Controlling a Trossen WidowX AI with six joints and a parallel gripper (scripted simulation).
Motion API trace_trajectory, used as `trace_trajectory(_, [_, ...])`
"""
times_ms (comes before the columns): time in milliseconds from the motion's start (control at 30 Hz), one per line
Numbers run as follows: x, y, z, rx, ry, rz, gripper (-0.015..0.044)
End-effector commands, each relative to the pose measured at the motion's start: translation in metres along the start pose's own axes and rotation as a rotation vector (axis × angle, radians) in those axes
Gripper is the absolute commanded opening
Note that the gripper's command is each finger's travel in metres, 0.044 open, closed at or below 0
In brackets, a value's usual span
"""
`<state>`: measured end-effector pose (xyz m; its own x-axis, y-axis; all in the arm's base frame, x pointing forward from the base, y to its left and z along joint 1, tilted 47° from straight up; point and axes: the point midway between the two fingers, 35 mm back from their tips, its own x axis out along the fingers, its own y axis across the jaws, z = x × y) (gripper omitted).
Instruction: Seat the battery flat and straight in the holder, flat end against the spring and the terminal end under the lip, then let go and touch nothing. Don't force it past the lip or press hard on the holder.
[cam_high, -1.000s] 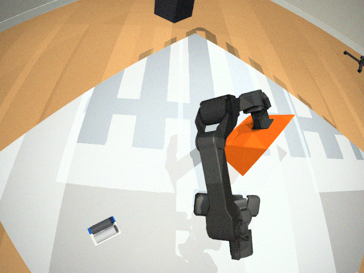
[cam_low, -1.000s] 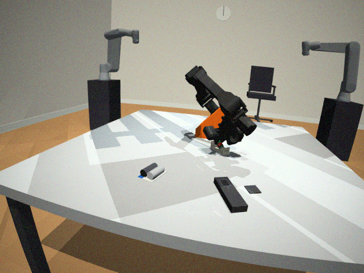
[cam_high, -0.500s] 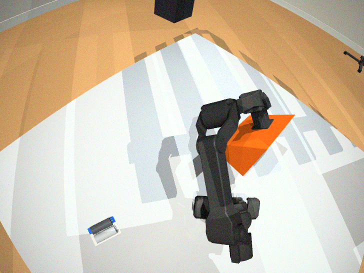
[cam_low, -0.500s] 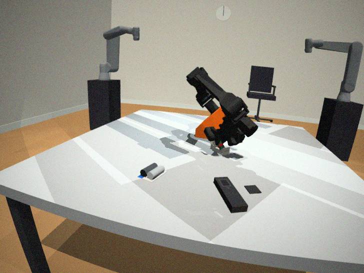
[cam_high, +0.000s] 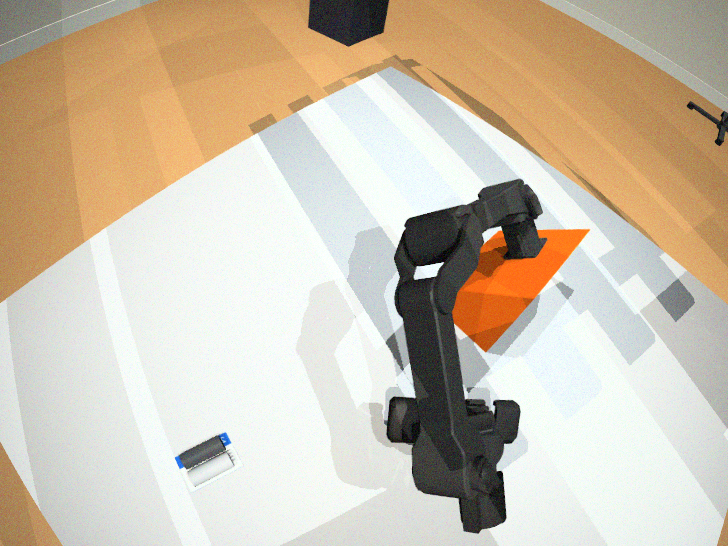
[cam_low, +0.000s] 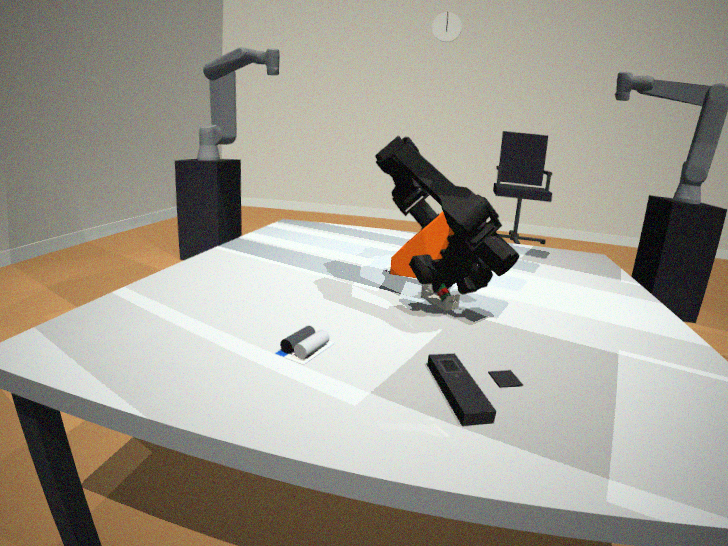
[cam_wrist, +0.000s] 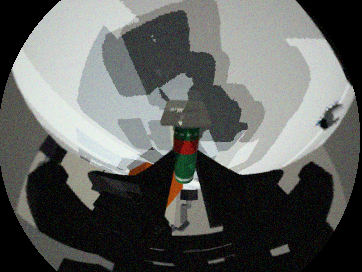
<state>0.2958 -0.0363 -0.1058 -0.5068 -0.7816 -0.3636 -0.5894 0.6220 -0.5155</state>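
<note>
My tool (cam_wrist: 185, 177) is clamped on the green cylindrical battery with a red band (cam_wrist: 185, 152), which sticks straight out from between my dark fingers in the wrist view. Its far tip sits at the near edge of the small grey holder (cam_wrist: 184, 114); I cannot tell whether the two touch, or which end of the battery points forward. No lettering can be read on the battery's wrap.

From the exterior camera, my tool (cam_low: 442, 290) hangs low over the white and grey patterned tabletop (cam_low: 176, 305), and the battery (cam_low: 441, 289) shows only as a speck of green and red just above the pale holder (cam_low: 445, 301). A flat orange wedge-shaped panel (cam_low: 420, 246) stands just behind my arm.

Well apart from me, toward the front edge, lie a dark grey roll and a white roll side by side on a white card with a blue edge (cam_low: 304, 343), a long black remote-like bar (cam_low: 460, 388) and a small black square tile (cam_low: 505, 378). The bar has a small grey window near one end, but nothing in it is legible. A round white wall clock (cam_low: 446, 26) hangs behind; its face shows no readable numerals.
</note>
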Motion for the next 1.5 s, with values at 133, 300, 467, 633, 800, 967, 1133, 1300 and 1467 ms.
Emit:
trace_trajectory(133, [-0.0012,0.0018,0.0055,0.006,-0.001,0.004,0.0085])
trace_trajectory(300, [-0.0006,0.0022,0.0058,0.004,-0.015,0.008,0.0085])
trace_trajectory(467, [0.0003,0.0029,0.0063,0.001,-0.035,0.014,0.0085])
trace_trajectory(633, [0.0013,0.0032,0.0066,-0.001,-0.056,0.019,0.0085])
trace_trajectory(800, [0.0022,0.0038,0.0069,-0.004,-0.076,0.024,0.0085])
trace_trajectory(967, [0.0031,0.0044,0.0072,-0.007,-0.096,0.029,0.0085])
trace_trajectory(1133, [0.0041,0.0046,0.0073,-0.009,-0.117,0.034,0.0085])
trace_trajectory(1300, [0.0051,0.0047,0.0074,-0.011,-0.138,0.037,0.0085])
trace_trajectory(1467, [0.0061,0.0048,0.0073,-0.012,-0.159,0.041,0.0085])
